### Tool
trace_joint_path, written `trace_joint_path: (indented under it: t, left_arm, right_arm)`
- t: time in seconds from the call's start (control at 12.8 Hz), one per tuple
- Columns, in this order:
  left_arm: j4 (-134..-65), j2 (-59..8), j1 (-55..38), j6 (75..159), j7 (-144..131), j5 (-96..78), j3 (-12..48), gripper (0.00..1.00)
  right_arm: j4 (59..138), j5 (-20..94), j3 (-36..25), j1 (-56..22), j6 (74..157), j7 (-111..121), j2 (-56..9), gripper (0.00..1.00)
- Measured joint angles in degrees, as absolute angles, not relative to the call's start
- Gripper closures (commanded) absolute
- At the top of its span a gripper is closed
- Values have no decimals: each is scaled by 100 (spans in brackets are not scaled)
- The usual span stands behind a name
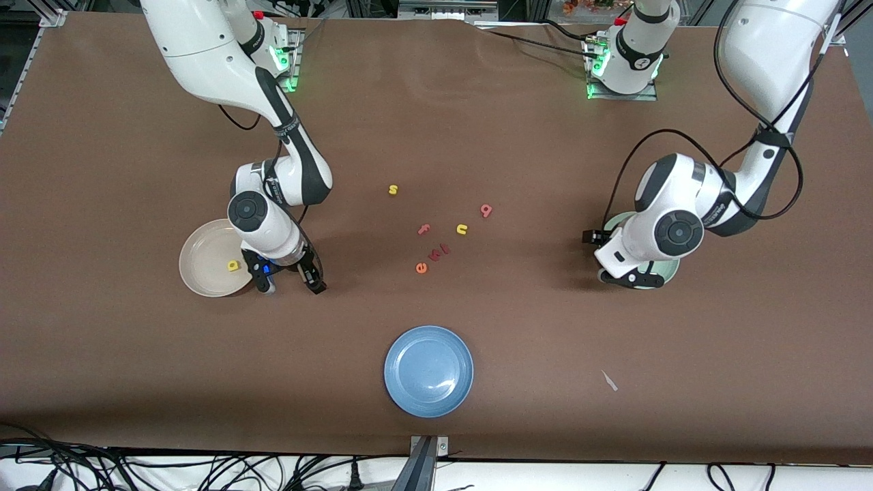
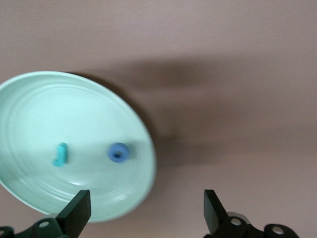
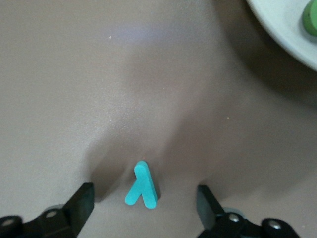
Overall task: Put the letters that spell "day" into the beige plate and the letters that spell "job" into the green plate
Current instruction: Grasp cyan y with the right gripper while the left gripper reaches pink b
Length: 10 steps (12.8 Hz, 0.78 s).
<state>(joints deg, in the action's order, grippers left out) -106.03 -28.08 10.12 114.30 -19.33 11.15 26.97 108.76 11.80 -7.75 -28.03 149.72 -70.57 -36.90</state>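
Plate, blue [image 1: 428, 370], lies clear; right tool [image 3: 143, 201] straddles teal y [image 3: 141, 186], left tool [image 2: 143, 210] open.

**Letters split between plates and table**

The beige plate [image 1: 204, 262] lies toward the right arm's end of the table and holds the yellow d [image 1: 234, 266] and the green a [image 3: 311, 17] near its rim. The teal y [image 3: 141, 185] lies flat on the table just beside that plate. The green plate [image 2: 29, 124], toward the left arm's end, holds the teal j [image 2: 61, 154] and the blue o [image 2: 119, 152], apart from each other. The red-pink b [image 1: 485, 210] lies on the table near the middle.
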Motion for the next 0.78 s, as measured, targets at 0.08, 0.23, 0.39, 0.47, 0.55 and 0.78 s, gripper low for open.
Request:
trace_joint_path:
  t: [0.08,0.23,0.39,0.47,0.55,0.78]
  left_arm:
    - [-10578,-2761,997,11432,-2279,1071,2877,0]
    - [-10476,-2760,760,11449,-3290,1055,3129,0]
    - [-10367,-2802,331,11536,-4408,1052,3157,0]
    - [-10347,-2830,169,11598,-4776,1051,3166,0]
    - [-10344,-2850,8,11636,-5006,1050,3182,0]
    - [-10353,-2934,-491,11727,-5283,1050,3214,0]
  right_arm:
    - [10885,1180,-776,-2803,14971,-7058,-3677,27]
    - [10890,1180,-780,-2803,14972,-7058,-3669,30]
    - [10891,1180,-787,-2802,14973,-7058,-3661,31]
    - [10891,1180,-796,-2802,14973,-7058,-3657,31]
    - [10891,1180,-806,-2801,14973,-7057,-3656,31]
    - [10891,1180,-826,-2796,14974,-7057,-3656,36]
